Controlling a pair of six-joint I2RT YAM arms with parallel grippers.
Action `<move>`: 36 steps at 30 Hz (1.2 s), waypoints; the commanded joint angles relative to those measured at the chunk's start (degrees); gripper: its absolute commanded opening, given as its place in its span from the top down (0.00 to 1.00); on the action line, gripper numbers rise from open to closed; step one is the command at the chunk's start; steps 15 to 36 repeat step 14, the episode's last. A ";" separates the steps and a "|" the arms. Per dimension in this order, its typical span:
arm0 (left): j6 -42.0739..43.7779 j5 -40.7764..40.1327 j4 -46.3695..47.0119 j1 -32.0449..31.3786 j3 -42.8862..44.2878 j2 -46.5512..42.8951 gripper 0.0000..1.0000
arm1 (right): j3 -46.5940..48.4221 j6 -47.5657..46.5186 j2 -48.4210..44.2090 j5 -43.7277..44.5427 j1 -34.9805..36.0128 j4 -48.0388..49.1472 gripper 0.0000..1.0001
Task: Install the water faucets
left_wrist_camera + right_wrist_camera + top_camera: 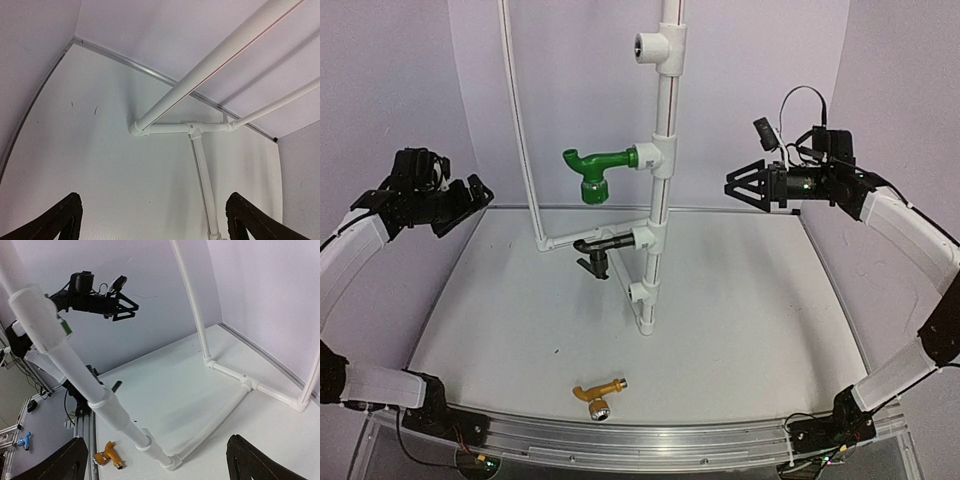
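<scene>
A white pipe stand [665, 110] rises from the middle of the table. A green water faucet [590, 170] sticks out leftward from a tee halfway up it. Lower down, a black faucet [597, 252] sits in another tee. A golden-orange faucet [598, 395] [109, 458] lies loose on the table near the front edge. My left gripper [470, 205] [152, 222] hovers open at the left, holding nothing. My right gripper [732, 186] [157, 465] hangs open to the right of the stand, level with the green faucet and apart from it.
An open-mouthed tee [655, 44] sits high on the stand with nothing in it. A thin slanted pipe [520, 120] and floor pipes [590, 238] [200, 165] brace the frame. An aluminium rail [640, 440] runs along the front edge. Purple walls enclose the table.
</scene>
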 commanded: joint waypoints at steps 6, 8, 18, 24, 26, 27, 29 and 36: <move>-2.27 15.68 6.99 4.47 -11.72 0.28 0.00 | -8.61 -5.20 2.53 2.71 -3.09 0.43 0.02; -2.15 15.19 6.60 4.47 -12.04 0.34 0.00 | -8.56 -5.44 3.73 1.95 -3.09 0.43 0.02; -1.37 14.01 6.98 4.48 -11.38 1.38 0.00 | -6.71 -5.73 6.10 1.07 -3.14 0.52 0.02; -1.37 14.01 6.98 4.48 -11.38 1.38 0.00 | -6.71 -5.73 6.10 1.07 -3.14 0.52 0.02; -1.37 14.01 6.98 4.48 -11.38 1.38 0.00 | -6.71 -5.73 6.10 1.07 -3.14 0.52 0.02; -1.37 14.01 6.98 4.48 -11.38 1.38 0.00 | -6.71 -5.73 6.10 1.07 -3.14 0.52 0.02; -1.37 14.01 6.98 4.48 -11.38 1.38 0.00 | -6.71 -5.73 6.10 1.07 -3.14 0.52 0.02; -1.37 14.01 6.98 4.48 -11.38 1.38 0.00 | -6.71 -5.73 6.10 1.07 -3.14 0.52 0.02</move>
